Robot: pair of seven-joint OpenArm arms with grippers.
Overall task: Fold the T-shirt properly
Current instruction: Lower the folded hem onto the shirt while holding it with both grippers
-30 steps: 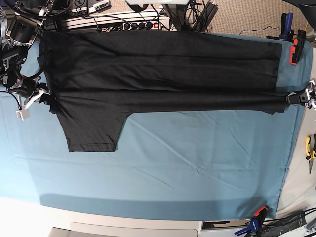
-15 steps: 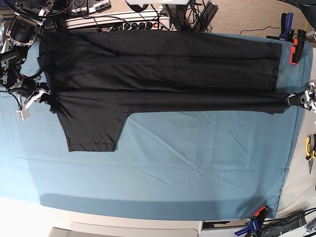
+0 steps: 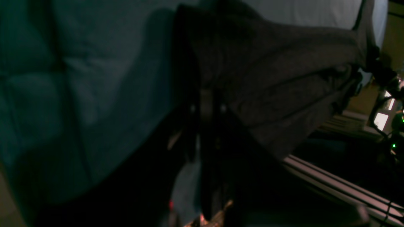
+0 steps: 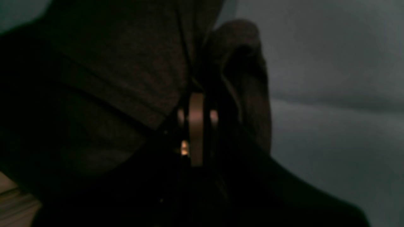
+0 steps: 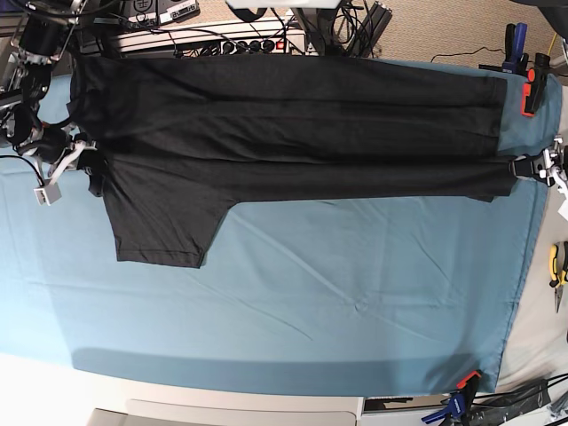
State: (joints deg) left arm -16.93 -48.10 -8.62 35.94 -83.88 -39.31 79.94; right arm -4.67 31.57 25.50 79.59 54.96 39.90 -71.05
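The T-shirt [image 5: 284,124] lay stretched lengthwise across the far part of the teal sheet [image 5: 311,293] that covered the bench, folded along its length, so that a long crease ran from one end to the other. One short sleeve [image 5: 164,226] stuck out from the T-shirt's near edge toward the open middle of the sheet and lay flat.

The right gripper [image 5: 87,169] was clenched on the T-shirt at its sleeve end, near the fold line. In the right wrist view the dark knit [image 4: 104,78] bunched around that gripper's closed jaws, with the pale sheet [image 4: 331,78] beyond. The left gripper [image 5: 525,167] was clenched on the T-shirt at the opposite end, at the hem corner, just at the sheet's edge. The left wrist view showed the fabric [image 3: 277,88] pulled up into folds from that grip and the sheet [image 3: 79,78] beside it.

An orange clamp [image 5: 530,87] stood on the sheet's far corner just past the T-shirt's hem, and another clamp [image 5: 461,390] pinned the sheet's near corner. Yellow-handled pliers [image 5: 556,271] lay off the sheet, beyond its edge on the hem side.
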